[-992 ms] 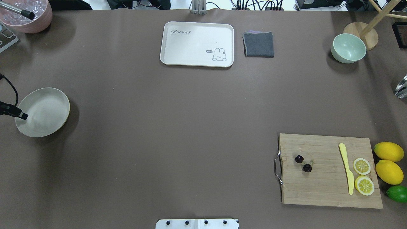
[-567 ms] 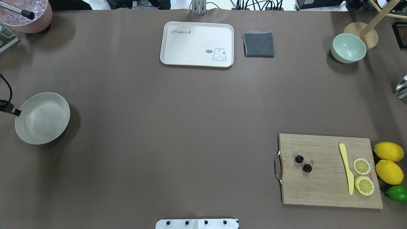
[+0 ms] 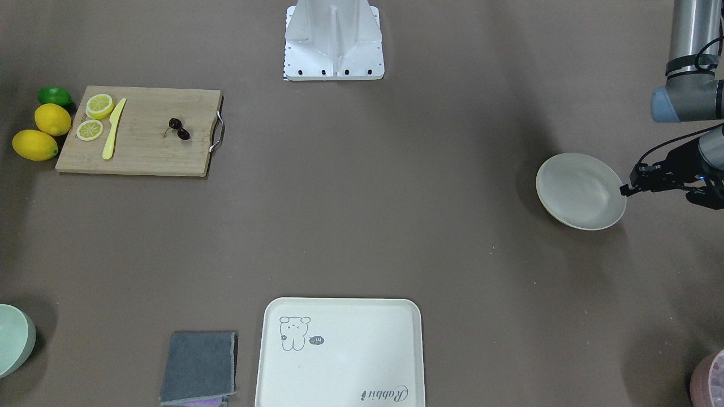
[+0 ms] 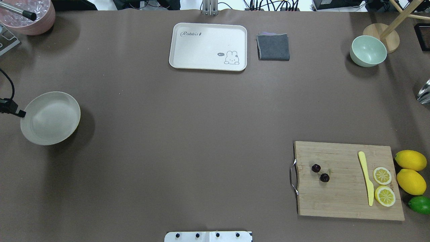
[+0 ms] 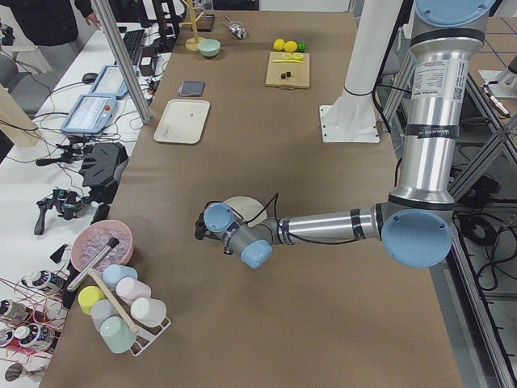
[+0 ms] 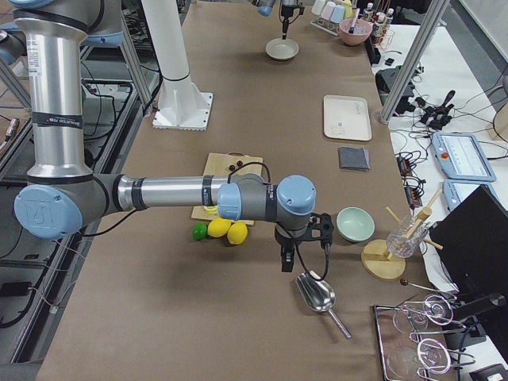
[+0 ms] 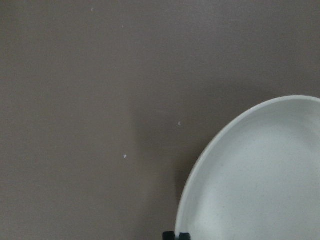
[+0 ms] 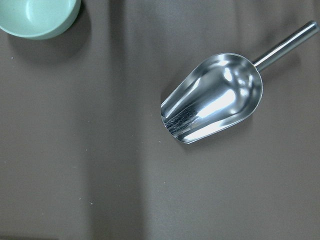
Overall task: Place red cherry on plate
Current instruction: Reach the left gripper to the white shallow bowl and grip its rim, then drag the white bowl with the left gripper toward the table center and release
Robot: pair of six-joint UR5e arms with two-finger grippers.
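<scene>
sharing cutting board (image 4: 339, 201), red cherry (image 4: 316, 168), knife (image 4: 366, 178), lemon slices (image 4: 382, 175)

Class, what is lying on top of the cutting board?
On the board: cherries, a yellow knife and two lemon slices. The wood directly beneath them is covered. The whole lemons and lime lie beside it.
</scene>
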